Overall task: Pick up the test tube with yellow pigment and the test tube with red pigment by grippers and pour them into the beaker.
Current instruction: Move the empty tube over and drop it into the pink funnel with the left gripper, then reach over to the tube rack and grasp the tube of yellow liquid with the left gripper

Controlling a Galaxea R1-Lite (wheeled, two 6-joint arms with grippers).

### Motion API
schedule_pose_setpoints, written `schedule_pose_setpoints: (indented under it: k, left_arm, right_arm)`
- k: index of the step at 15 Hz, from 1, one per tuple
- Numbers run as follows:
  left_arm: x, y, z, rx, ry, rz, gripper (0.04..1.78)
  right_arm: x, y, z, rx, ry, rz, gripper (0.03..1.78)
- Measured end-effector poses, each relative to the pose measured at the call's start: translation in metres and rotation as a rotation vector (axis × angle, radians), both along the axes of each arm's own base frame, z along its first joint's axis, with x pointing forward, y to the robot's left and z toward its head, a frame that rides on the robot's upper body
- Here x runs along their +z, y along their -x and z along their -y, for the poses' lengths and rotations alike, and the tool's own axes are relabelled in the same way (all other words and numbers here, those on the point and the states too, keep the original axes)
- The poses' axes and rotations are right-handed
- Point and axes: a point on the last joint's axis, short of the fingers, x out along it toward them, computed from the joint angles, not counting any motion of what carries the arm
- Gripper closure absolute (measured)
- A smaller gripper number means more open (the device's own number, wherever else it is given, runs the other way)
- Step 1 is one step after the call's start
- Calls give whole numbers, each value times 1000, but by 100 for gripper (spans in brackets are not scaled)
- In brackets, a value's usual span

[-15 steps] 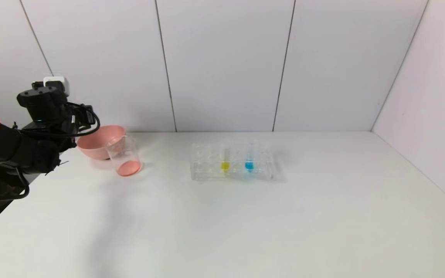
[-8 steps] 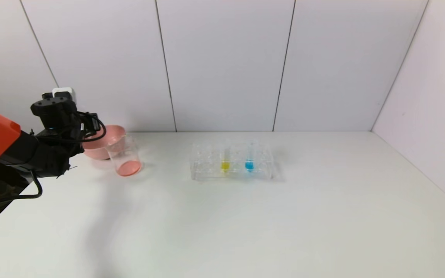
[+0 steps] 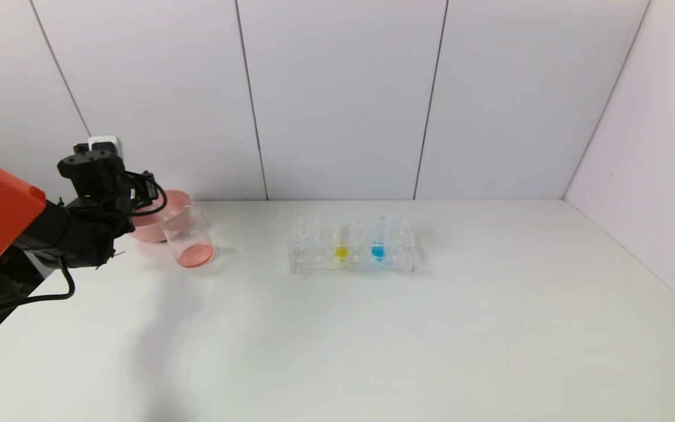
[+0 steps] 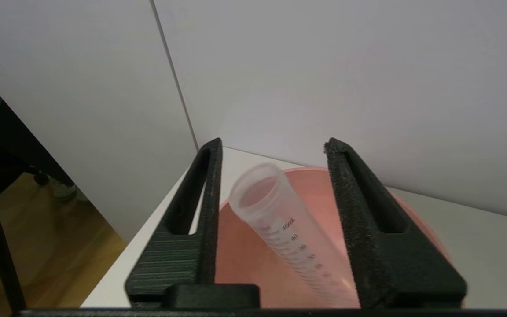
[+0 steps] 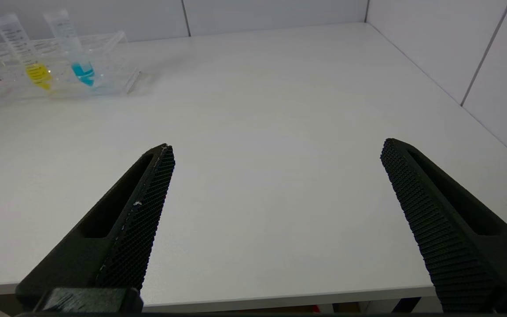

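Note:
My left gripper hangs over the pink bowl at the table's far left, fingers apart. An empty clear graduated tube leans loose between the fingers, with a gap on one side. No tube with red liquid shows. The beaker stands beside the bowl with red-orange liquid at its bottom. The yellow tube stands in the clear rack; it also shows in the right wrist view. My right gripper is open and empty at the table's near edge.
A blue tube stands in the rack next to the yellow one. The pink bowl sits by the back wall, partly hidden by my left wrist. White wall panels close the back and right side.
My left arm has moved right and down, coming over the pink bowl and covering more of it. The beaker, the rack and its tubes have not moved.

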Motion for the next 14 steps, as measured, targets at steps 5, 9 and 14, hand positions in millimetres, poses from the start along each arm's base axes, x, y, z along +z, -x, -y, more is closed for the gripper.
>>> schedule_pose_setpoints:
  k: [5, 9, 14]
  left_arm:
    - [5, -5, 1, -4, -3, 19, 19]
    - [7, 16, 4, -50, 0, -23, 6]
    - [21, 89, 21, -334, 10, -100, 6]
  right_arm:
    - [0, 0, 0, 0, 0, 0, 10]
    - [0, 0, 0, 0, 0, 0, 10]
    - [0, 0, 0, 0, 0, 0, 10]
